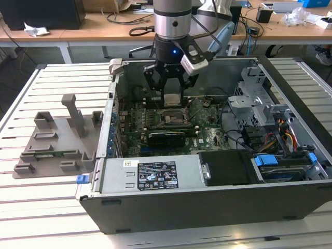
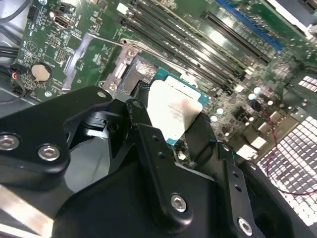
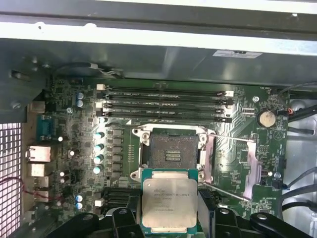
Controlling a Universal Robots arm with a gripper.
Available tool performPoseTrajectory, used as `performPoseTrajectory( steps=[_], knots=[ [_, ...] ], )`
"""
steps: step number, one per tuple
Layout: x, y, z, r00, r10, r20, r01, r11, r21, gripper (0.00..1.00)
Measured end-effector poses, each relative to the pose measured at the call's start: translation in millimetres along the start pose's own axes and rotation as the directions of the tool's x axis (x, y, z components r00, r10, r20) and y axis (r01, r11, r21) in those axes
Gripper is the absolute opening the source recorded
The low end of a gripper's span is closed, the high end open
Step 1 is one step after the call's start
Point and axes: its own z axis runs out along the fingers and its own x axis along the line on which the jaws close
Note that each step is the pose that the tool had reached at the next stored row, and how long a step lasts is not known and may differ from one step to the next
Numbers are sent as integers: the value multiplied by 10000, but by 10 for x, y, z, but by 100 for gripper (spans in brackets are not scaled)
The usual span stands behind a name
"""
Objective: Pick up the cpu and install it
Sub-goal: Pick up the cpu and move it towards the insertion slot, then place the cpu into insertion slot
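The cpu (image 3: 169, 202), a flat square chip with a silvery top and a thin green edge, is held between the black fingers of my gripper (image 3: 169, 214), which is shut on it. In the exterior view the gripper (image 1: 171, 97) hangs inside the open computer case with the cpu (image 1: 171, 98) a little above the motherboard. The dark square socket (image 3: 171, 148) with its metal frame lies uncovered just beyond the chip. In the second wrist view the cpu (image 2: 176, 111) hovers partly over the socket's frame (image 2: 130, 69).
The open case (image 1: 207, 199) has high walls around the motherboard (image 1: 207, 136). Memory slots (image 3: 166, 105) run beside the socket. A drive cage (image 1: 258, 98) and cables (image 1: 285, 132) fill the exterior view's right. A grey holder tray (image 1: 57, 140) lies on the slatted table, left.
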Motion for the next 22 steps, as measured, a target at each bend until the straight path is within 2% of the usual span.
performPoseTrajectory(
  steps=[2, 17, 22],
  knots=[
    [-27, 22, 31, 10000, -1, 1, 1, 10000, 11, 54],
    [-27, 23, 40, 10000, 28, -2, -28, 10000, 14, 54],
    [-28, 23, 41, 9967, 810, -34, -810, 9967, 32, 54]
  ],
)
